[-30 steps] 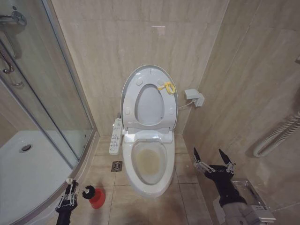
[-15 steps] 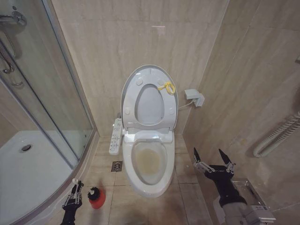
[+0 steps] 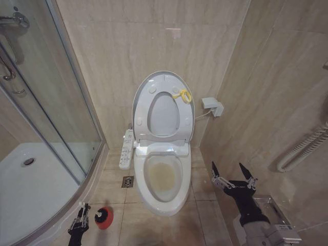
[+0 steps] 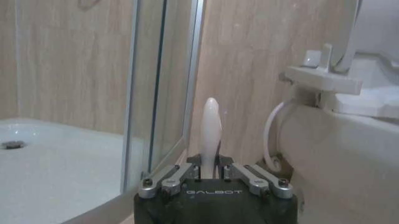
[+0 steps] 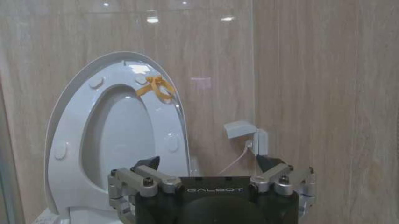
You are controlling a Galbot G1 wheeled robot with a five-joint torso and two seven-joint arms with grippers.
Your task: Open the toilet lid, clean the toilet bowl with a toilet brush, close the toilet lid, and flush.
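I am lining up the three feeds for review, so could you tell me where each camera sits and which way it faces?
Head view: high on the robot, looking down at the toilet bowl; left gripper and right gripper show.
Left wrist view: low by the shower glass; its gripper clamps the toilet brush handle.
Right wrist view: faces the raised toilet lid; open fingers show.
Head and right wrist views share the lid's yellow loop.

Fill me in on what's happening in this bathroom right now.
The toilet lid is up and the stained toilet bowl is exposed. The left gripper, low by the shower edge, is shut on the toilet brush handle, the bristle head going into the red holder cup. The right gripper hangs open right of the toilet.
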